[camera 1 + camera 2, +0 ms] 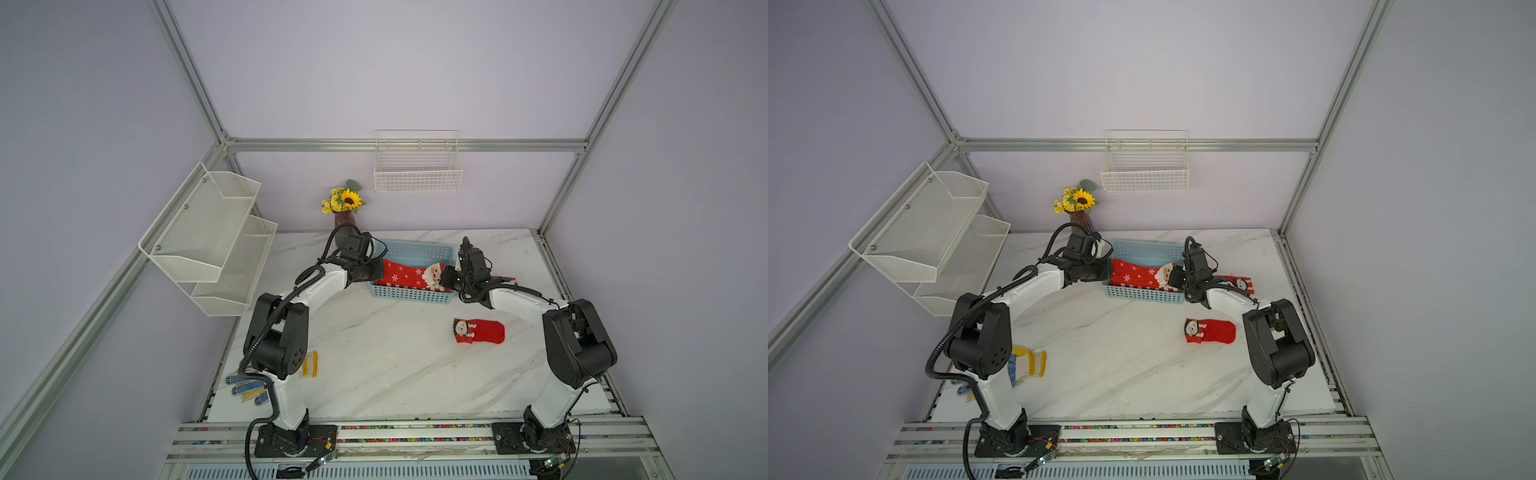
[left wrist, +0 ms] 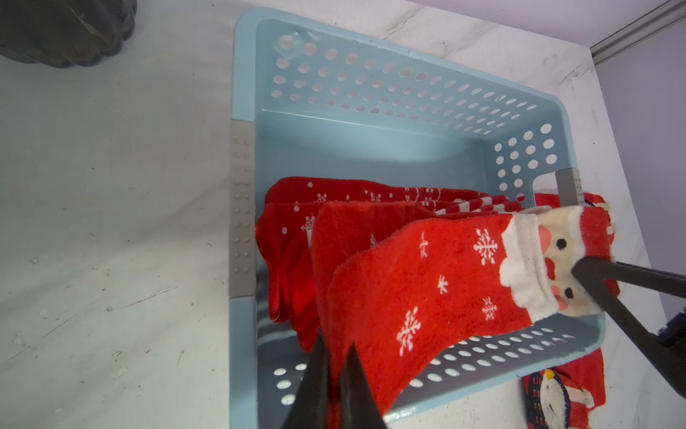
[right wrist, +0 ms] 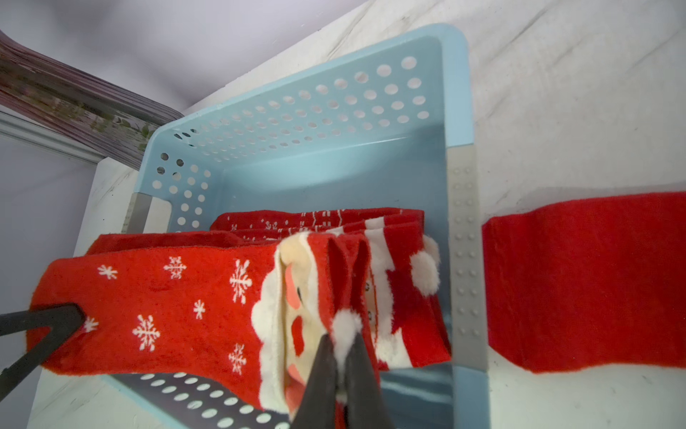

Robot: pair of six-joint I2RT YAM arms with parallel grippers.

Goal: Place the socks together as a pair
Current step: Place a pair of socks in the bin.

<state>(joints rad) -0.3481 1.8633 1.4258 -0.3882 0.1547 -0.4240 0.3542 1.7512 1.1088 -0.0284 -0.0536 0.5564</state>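
Observation:
A red snowflake sock with a Santa cuff (image 1: pixel 405 274) (image 1: pixel 1136 275) hangs stretched over the blue basket (image 1: pixel 409 296) (image 2: pixel 371 81). My left gripper (image 1: pixel 380 270) (image 2: pixel 337 341) is shut on its toe end, with red fabric between the fingers. My right gripper (image 1: pixel 444 276) (image 3: pixel 342 336) is shut on the cuff end, pinching the white pompom. Several more red socks (image 2: pixel 334 193) (image 3: pixel 315 219) lie folded in the basket beneath it. A red sock with a bear figure (image 1: pixel 480 331) (image 1: pixel 1210 330) lies on the table at the front right. Another red sock (image 1: pixel 1239 282) (image 3: pixel 582 278) lies just right of the basket, partly under my right arm.
A blue-dotted glove with a yellow cuff (image 1: pixel 1030 361) lies at the front left by my left arm's base. A sunflower vase (image 1: pixel 345 223) stands behind the basket's left end. A white mesh shelf (image 1: pixel 208 232) hangs on the left wall, a wire basket (image 1: pixel 417 166) on the back wall.

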